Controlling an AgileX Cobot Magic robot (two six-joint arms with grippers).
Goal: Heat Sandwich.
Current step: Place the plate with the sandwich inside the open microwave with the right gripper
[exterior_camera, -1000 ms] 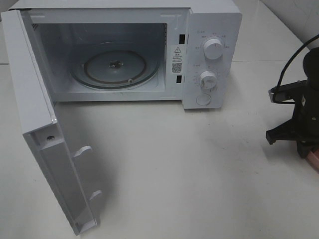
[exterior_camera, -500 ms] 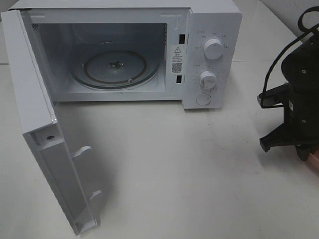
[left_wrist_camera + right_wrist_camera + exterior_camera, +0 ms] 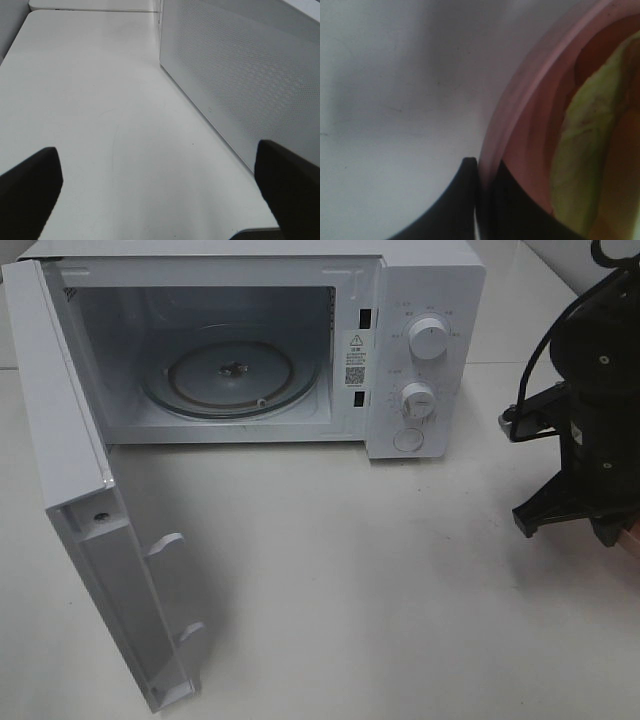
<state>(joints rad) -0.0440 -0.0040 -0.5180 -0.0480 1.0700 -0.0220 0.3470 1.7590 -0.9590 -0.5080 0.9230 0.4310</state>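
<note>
From above, my right arm (image 3: 590, 420) at the bench's right edge has risen and shifted inward since a second ago. My left fingers (image 3: 30, 192) stand apart beside the microwave (image 3: 240, 75). My right fingers (image 3: 465, 200) are clamped on the pink plate (image 3: 520, 100) rim, with the sandwich (image 3: 585, 150) on it.

You have the microwave (image 3: 420, 300) at the table's (image 3: 380, 580) far edge, its door (image 3: 80, 460) swung out toward the near left corner and the turntable (image 3: 195, 380) inside. At the right edge, your right hand (image 3: 481, 170) straddles the rim of the plate (image 3: 530, 85), which carries the sandwich (image 3: 580, 150).
</note>
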